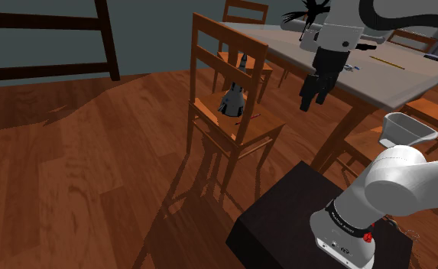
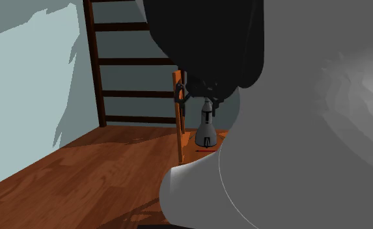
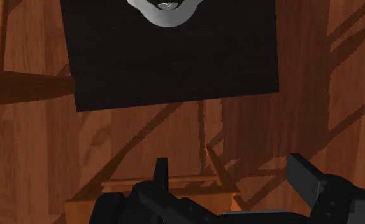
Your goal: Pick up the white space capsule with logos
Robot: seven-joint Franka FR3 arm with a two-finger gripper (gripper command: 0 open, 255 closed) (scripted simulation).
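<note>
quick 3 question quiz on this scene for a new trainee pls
1. True or false: the fingers are clasping the capsule.
2. The capsule stands on: A) the table, B) the chair seat, C) the floor.
3. Fill in: in the wrist view the fingers stand ____ (open or shut).

Key: 1 false; 2 B; 3 open
</note>
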